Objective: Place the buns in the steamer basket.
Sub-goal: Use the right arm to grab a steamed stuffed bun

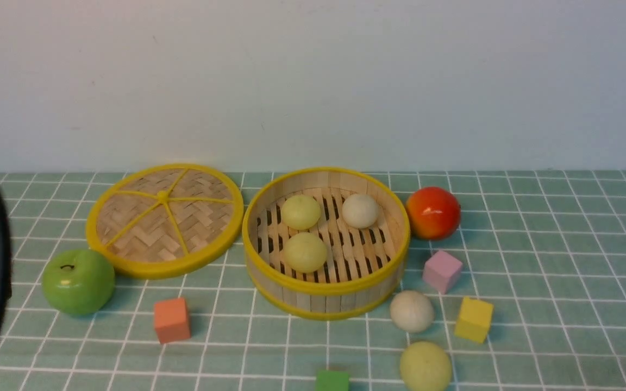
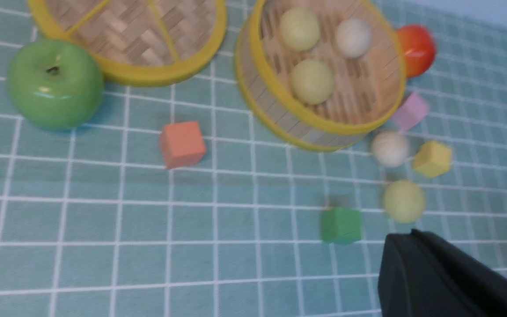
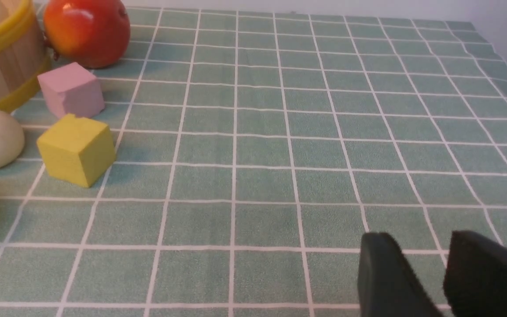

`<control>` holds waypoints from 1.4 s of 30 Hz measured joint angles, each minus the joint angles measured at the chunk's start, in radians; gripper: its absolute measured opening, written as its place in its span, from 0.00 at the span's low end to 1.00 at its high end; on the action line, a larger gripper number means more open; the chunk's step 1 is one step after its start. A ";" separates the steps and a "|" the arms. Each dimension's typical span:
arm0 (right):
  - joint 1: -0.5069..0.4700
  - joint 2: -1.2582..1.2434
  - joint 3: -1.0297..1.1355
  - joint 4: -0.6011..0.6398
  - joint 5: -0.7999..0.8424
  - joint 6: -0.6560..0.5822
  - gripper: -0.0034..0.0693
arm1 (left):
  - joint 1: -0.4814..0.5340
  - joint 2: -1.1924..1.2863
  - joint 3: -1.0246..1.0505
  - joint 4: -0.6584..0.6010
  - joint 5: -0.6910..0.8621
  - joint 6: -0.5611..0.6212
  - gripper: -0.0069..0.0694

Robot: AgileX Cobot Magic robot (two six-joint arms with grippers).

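While three of the buns (image 1: 305, 252) are seen lying on the slatted floor of the steamer basket (image 1: 326, 288), two are found outside it on the checked cloth (image 1: 563, 271). Inside, two pale yellow-green ones are set on the left, one behind the other, and an off-white bun (image 1: 360, 210) is placed at the back right; none is seen touching another. All are shown matte and round. The basket is formed of upright bamboo slats bound by yellow rims. Just beside its front right wall a second off-white bun (image 1: 411, 310) is found, and nearer the camera a yellow-green bun (image 1: 425, 367), close to it but apart.

A pink cube (image 1: 442, 271) and a yellow cube (image 1: 474, 319) are placed near these, and a red-orange fruit (image 1: 432, 213) just beside the basket's right wall. The woven lid (image 1: 164, 220) is laid flat on the left, with a green apple (image 1: 78, 281) at its front edge. An orange cube (image 1: 171, 320) and a green cube (image 1: 332, 380) are seen in front.

The left gripper (image 2: 405, 237) is seen pressed closed, with nothing held. The right gripper (image 3: 420, 237) is held parted over bare cloth, with nothing between its fingers.
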 joint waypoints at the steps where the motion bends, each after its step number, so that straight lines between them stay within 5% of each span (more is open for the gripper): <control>1: 0.000 0.000 0.000 0.000 0.000 0.000 0.37 | 0.000 -0.003 0.001 -0.001 -0.003 -0.002 0.07; 8: 0.000 0.000 0.000 0.000 0.000 0.000 0.37 | 0.000 -0.035 0.003 -0.001 -0.014 -0.007 0.07; 17: 0.000 0.000 0.000 0.000 0.000 0.000 0.37 | 0.013 -0.052 0.077 0.157 -0.128 -0.033 0.07; 26: 0.000 0.000 0.000 0.000 0.000 0.000 0.37 | 0.284 -0.372 0.539 0.256 -0.567 -0.046 0.07; 34: -0.001 0.000 0.000 0.000 0.000 0.000 0.37 | 0.423 -0.647 0.920 0.260 -0.599 -0.037 0.08; 42: -0.001 0.000 0.000 0.000 0.000 0.000 0.38 | 0.426 -0.655 0.979 0.258 -0.574 -0.036 0.09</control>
